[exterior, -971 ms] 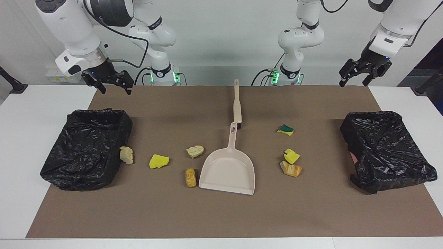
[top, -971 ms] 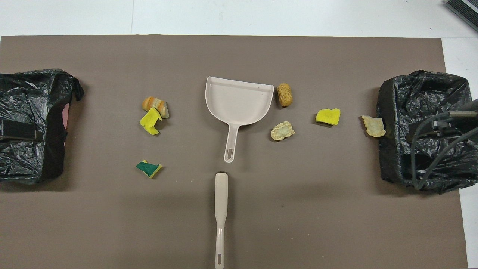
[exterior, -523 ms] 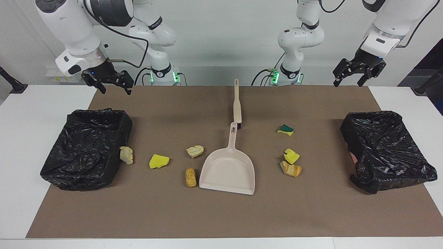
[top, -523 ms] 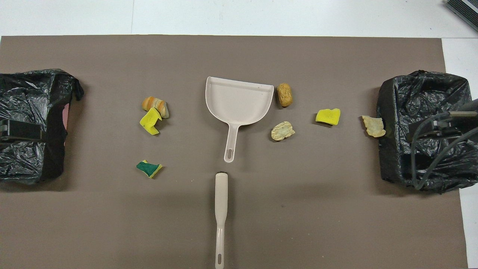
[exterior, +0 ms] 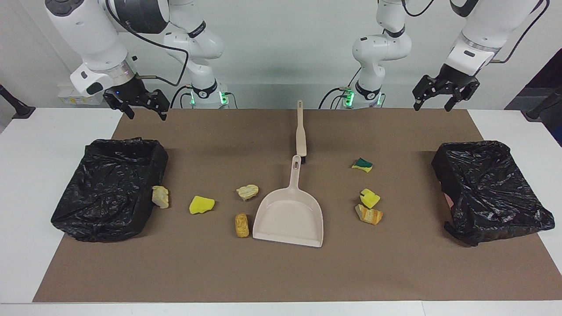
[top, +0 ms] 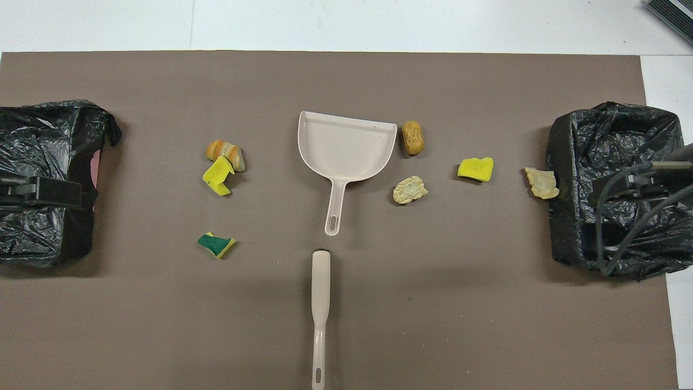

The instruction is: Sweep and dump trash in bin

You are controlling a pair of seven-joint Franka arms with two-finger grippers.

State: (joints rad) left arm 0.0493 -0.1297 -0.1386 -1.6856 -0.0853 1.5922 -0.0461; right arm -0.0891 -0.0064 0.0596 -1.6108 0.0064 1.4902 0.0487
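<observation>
1. The right gripper (exterior: 141,107) hangs open and empty near the mat's corner, unmoved.
2. The black-lined bin (exterior: 109,188) beneath holds no scraps I can see; a tan lump (exterior: 160,196) touches its side.
3. The trash (exterior: 202,204) lies scattered on the mat around the dustpan (exterior: 290,215) and brush (exterior: 300,131).
4. The left gripper (exterior: 432,98), open, has shifted inward from its bin (exterior: 487,188).

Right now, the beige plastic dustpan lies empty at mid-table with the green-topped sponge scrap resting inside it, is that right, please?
Not quite: the beige plastic dustpan does lie empty at mid-table, but the green-topped sponge scrap rests on the brown mat, apart from the pan, toward the left arm's end. The overhead view shows it.
</observation>
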